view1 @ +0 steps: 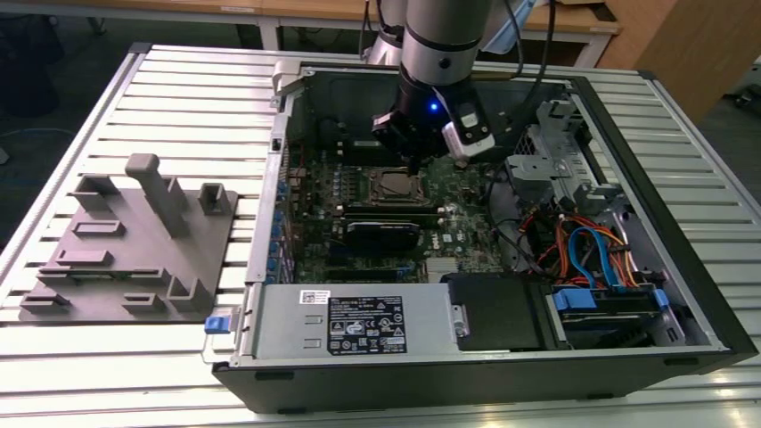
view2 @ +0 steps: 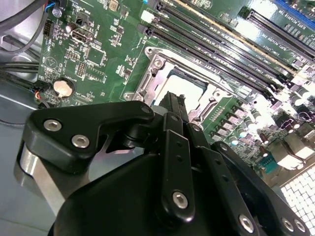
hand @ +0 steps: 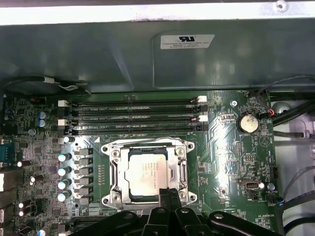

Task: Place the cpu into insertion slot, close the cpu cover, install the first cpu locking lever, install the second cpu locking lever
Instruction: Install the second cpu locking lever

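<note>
- We see the robot arm (view1: 443, 36) reaching down into an open computer case (view1: 666, 267) that lies on a slatted metal table (view1: 107, 374).
- The gripper (view1: 415, 166) hangs just above the CPU socket area of the green motherboard (view1: 466, 227); in the first wrist view its black fingers (hand: 167, 204) come together over the near edge of the socket frame.
- In the second wrist view the gripper (view2: 173, 105) shows its two fingers pressed side by side, so we read the jaws as closed, with nothing held between them.
- The cpu (hand: 148, 173) sits flat in the insertion slot (hand: 114, 178), its silver-grey top showing through the middle opening.
- The cpu cover (hand: 178, 172) lies down over the chip, its silvery frame surrounding the chip's raised top on all sides.
- We also see the cpu (view2: 183, 84) in the second wrist view, partly hidden behind the fingertips, with the cover frame around it.
- Thin wire levers run along the edges of the frame; we cannot tell whether they are latched.
- Long black memory slots (hand: 133, 114) run just beside the socket, and a round coin battery (hand: 247, 123) sits on the board nearby.
- On the exterior view's left, a grey fixture block (view1: 131, 250) rests on the table, well apart from the case.
</note>
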`<state>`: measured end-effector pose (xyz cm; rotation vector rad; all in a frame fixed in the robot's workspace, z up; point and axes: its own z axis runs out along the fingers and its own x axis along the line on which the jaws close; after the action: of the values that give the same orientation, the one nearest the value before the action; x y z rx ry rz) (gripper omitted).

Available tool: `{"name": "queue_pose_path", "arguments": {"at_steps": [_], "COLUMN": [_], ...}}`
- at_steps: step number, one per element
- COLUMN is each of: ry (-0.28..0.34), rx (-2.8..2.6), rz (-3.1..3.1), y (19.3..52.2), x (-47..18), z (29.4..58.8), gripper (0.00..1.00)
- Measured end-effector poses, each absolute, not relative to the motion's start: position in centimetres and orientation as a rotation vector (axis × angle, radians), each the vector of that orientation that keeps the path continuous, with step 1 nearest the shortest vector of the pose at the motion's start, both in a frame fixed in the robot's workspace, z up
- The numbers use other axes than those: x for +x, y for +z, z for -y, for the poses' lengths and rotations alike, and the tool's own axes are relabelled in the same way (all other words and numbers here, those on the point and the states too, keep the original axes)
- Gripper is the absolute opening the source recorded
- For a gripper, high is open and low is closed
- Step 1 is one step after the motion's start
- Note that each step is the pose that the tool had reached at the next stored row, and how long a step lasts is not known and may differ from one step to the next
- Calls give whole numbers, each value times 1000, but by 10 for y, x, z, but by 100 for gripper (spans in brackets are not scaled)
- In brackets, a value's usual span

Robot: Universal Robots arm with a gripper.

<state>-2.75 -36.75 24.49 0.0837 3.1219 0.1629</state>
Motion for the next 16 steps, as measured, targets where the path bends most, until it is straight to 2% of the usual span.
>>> {"name": "queue_pose_path", "arguments": {"at_steps": [16], "ry": [162], "rx": [84], "rz": [-3122], "y": [248], "x": [-28], "z": [368], "gripper": [10]}}
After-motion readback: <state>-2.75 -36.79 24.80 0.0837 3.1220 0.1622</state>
